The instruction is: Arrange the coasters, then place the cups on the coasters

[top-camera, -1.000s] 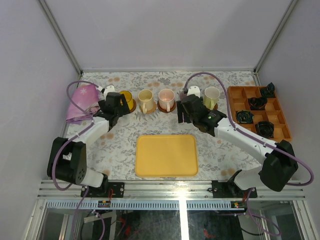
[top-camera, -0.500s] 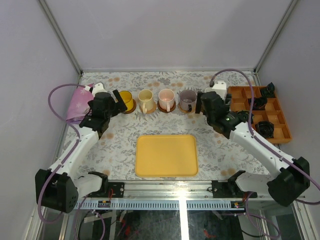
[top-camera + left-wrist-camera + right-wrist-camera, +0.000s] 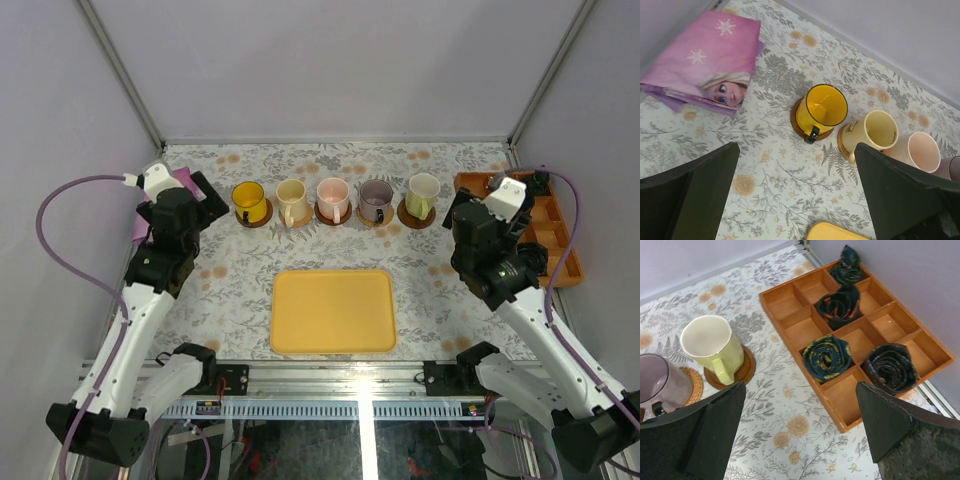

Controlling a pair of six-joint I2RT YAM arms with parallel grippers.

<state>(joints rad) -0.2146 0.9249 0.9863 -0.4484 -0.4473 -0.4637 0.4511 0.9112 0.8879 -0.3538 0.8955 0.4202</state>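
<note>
Five cups stand in a row at the back, each on a round coaster: yellow (image 3: 248,200), cream (image 3: 291,200), pink (image 3: 332,198), grey-purple (image 3: 375,199) and pale green (image 3: 422,193). In the left wrist view the yellow cup (image 3: 822,106) sits on a dark coaster (image 3: 799,125), with the cream cup (image 3: 875,132) beside it. The right wrist view has the pale green cup (image 3: 715,347) on a brown coaster (image 3: 746,367). My left gripper (image 3: 200,195) (image 3: 796,165) hangs open left of the row. My right gripper (image 3: 462,215) (image 3: 800,405) is open right of it, holding nothing.
A flat yellow tray (image 3: 333,310) lies in the middle near the front. A pink printed cloth (image 3: 705,65) lies at the back left. An orange compartment box (image 3: 855,335) holding several dark rolled items stands at the right edge (image 3: 560,235).
Both arms have drawn back from the cup row, the left toward the left side, the right toward the right. Both grippers have opened wider. The pale green cup now shows uncovered.
</note>
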